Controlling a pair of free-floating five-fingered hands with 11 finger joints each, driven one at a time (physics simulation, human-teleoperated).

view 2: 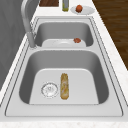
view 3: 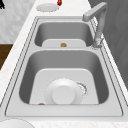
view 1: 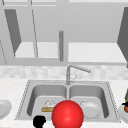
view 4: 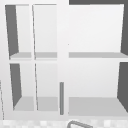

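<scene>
- white speckled worktop (view 1: 12,87) around a steel double sink (view 1: 67,82), with a tall faucet (view 1: 68,72) at 12 o'clock behind the divider; open, bare wall cabinet (view 4: 62,57) above.
- in the left basin, a bread loaf (view 2: 64,86) lying just beside the drain (view 2: 49,89); in the right basin, a white plate (view 3: 63,93) face down and a small reddish bit (view 2: 77,40).
- at 9 o'clock on the worktop, a second plate (view 1: 3,108); at 3 o'clock, a third plate (view 2: 83,10) with a tomato (view 2: 79,8) and a bottle (view 2: 65,5) near it.
- left hand (view 1: 39,121) at 7 o'clock by the sink's front rim, just beside a big red ball (view 1: 67,115); cannot tell whether the fingers are apart or curled.
- probably the right hand (view 1: 125,103), a black shape at the 3 o'clock edge above the tomato; fingers not readable.
- probably best to come at the ball slowly with fingers spread wide: round, smooth, hanging in the air.
</scene>
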